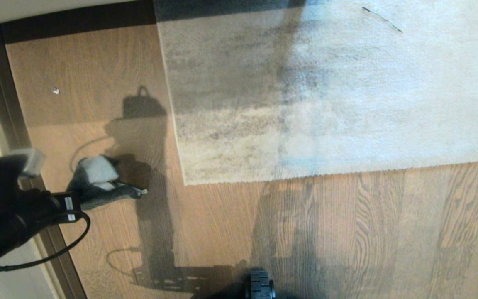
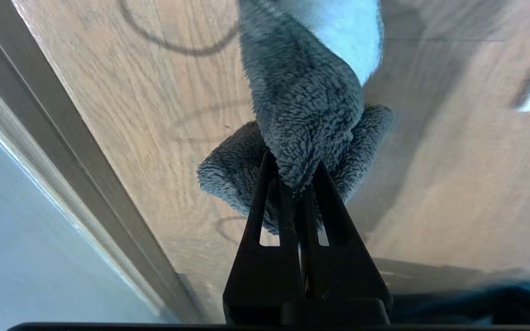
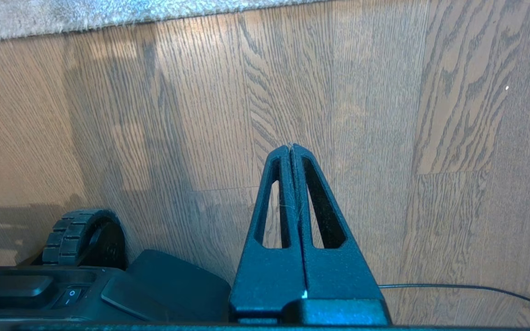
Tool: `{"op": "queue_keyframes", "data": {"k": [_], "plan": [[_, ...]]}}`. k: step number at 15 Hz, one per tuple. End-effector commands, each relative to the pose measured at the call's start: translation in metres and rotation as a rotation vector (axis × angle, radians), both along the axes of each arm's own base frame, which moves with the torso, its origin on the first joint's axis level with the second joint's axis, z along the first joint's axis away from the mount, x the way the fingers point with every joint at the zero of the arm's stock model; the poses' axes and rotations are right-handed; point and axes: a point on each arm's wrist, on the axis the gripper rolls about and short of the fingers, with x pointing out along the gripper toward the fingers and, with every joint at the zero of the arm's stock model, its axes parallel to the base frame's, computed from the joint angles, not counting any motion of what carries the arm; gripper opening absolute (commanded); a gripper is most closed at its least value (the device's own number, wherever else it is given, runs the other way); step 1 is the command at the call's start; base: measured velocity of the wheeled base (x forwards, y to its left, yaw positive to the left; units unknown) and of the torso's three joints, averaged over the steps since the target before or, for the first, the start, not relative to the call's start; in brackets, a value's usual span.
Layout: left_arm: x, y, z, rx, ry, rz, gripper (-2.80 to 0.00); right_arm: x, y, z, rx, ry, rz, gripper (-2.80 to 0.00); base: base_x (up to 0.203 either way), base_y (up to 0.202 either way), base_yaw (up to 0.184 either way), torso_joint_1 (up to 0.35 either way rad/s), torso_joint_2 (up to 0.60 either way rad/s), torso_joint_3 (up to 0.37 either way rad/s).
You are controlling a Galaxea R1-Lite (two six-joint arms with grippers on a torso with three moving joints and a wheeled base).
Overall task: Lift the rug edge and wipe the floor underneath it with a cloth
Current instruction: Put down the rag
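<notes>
**Cloth in the left jaws, rug corner off to its right**

Warm brown wood-grain plank floor [image 1: 230, 232] fills the near part of the scene, with a dark skirting strip [image 1: 10, 112] running along the left side and across the far edge. A large pale grey short-pile rug with darker mottled patches covers the far right; its rug edge [image 1: 288, 177] runs straight from left to right along the near side and turns at a square corner, from which the left border runs away toward the far wall. The whole rug lies flat on the planks.

At the left, the left gripper [image 2: 298, 181] has its jaws clenched on a small thick grey folded cloth [image 1: 98, 182], fuzzy pile bunching around the tips; the cloth hangs just above the floor, near the skirting strip. The rug's near-left corner lies to the right of it and slightly farther, with bare floor between them.

Seen from its own wrist, the right gripper [image 3: 291, 149] has its jaws pressed together on nothing, over bare planks with the rug's near border beyond its tips. Judging by this layout, the right arm faces the near border and suits the lifting, while the left arm, nearer the corner, carries the cloth.
</notes>
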Motion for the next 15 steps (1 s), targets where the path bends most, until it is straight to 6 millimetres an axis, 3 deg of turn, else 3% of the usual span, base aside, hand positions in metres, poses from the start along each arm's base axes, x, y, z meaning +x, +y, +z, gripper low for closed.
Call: {"op": "queue_keyframes", "data": {"k": [1,11,12,15], "plan": [[0.0074,0.0059,-0.0040,-0.001,0.017,0.010,-2.80,0.0001,0.0000,0.0000,0.000,0.001,0.001,-2.80,0.000,0.000,0.000,0.000,0.00,0.000],[0.0136,0.0081,-0.0097,-0.006,0.034,-0.002,-2.80,0.0001,0.0000,0.0000,0.000,0.002,0.001,-2.80,0.000,0.000,0.000,0.000,0.00,0.000],[0.0139,0.0081,-0.0108,-0.006,0.033,-0.002,0.00,0.0001,0.0000,0.0000,0.000,0.001,0.001,-2.80,0.000,0.000,0.000,0.000,0.00,0.000],[0.0163,0.0079,-0.0118,-0.016,0.030,-0.027,0.00,0.0002,0.0000,0.0000,0.000,0.003,0.001,-2.80,0.000,0.000,0.000,0.000,0.00,0.000]]}}
